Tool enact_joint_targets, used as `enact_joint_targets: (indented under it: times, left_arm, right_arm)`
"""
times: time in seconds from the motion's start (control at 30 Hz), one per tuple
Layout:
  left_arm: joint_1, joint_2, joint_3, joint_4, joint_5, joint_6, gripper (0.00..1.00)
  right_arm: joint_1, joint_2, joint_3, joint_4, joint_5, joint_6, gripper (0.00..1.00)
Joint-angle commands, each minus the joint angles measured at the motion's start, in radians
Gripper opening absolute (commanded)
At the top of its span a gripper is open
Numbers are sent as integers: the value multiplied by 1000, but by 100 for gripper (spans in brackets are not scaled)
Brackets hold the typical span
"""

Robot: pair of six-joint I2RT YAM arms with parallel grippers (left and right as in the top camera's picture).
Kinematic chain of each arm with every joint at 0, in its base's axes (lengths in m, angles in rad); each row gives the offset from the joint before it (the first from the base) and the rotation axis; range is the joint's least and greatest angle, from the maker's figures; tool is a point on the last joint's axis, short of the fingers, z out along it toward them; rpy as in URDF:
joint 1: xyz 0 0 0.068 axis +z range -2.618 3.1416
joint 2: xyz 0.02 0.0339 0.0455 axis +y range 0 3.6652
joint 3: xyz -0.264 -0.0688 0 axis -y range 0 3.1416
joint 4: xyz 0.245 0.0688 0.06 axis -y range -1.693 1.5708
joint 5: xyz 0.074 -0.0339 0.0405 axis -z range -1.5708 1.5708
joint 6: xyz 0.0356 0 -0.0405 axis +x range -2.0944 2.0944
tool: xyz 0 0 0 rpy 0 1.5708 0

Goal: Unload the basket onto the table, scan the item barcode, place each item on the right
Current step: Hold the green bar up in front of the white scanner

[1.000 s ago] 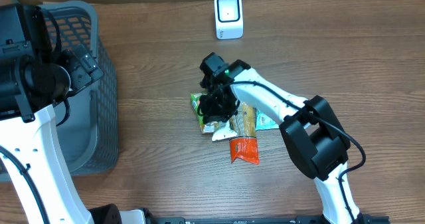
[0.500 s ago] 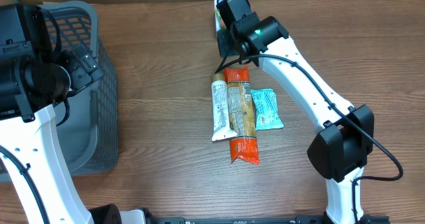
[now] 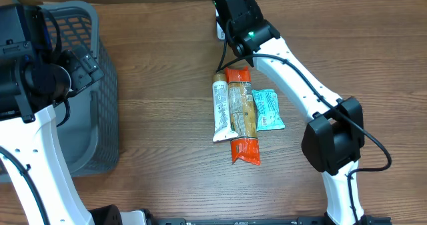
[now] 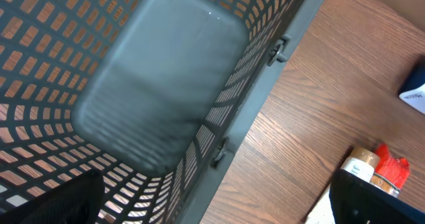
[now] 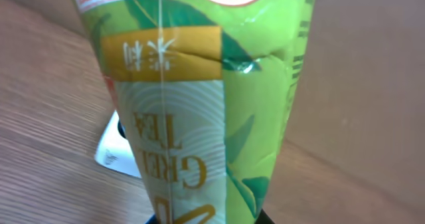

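Observation:
A green tea packet (image 5: 192, 104) fills the right wrist view, with my right gripper (image 5: 209, 217) shut on its lower end. Behind the packet shows a corner of the white scanner (image 5: 111, 147) on the wood. In the overhead view the right gripper (image 3: 230, 6) hangs over the scanner (image 3: 219, 30) at the table's back edge and hides most of it; the packet is hidden there under the gripper. No barcode shows on the packet's visible face. My left gripper (image 3: 81, 66) stands open above the grey basket (image 3: 100, 111), its jaws wide apart with nothing between them (image 4: 216, 201).
Three more packets lie side by side mid-table: a white tube (image 3: 220, 111), an orange and brown pack (image 3: 243, 121) and a teal pack (image 3: 267, 109). The mesh basket (image 4: 166, 84) at the left holds nothing.
The right gripper has lifted the green packet off the pile mid-table and carried it back over the scanner. The left arm has not moved.

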Motion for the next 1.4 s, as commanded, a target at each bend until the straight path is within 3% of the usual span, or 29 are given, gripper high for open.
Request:
enact_joint_targets:
  times: [0.0,0.17,0.57,1.37]
  left_arm:
    - [5,0,0,1,-14,11,100]
    - [5,0,0,1,-14,11,99]
    - [5,0,0,1,-14,11,100]
    - [5,0,0,1,-14,11,99]
  right_arm:
    - [-18,-7,14,81,39,-209,4]
    - [-46,40,14,194,59,-440,4]
    - [-67,220,14,465,194,-597,4]
    - [-59,261,14,473,263,-600,4]
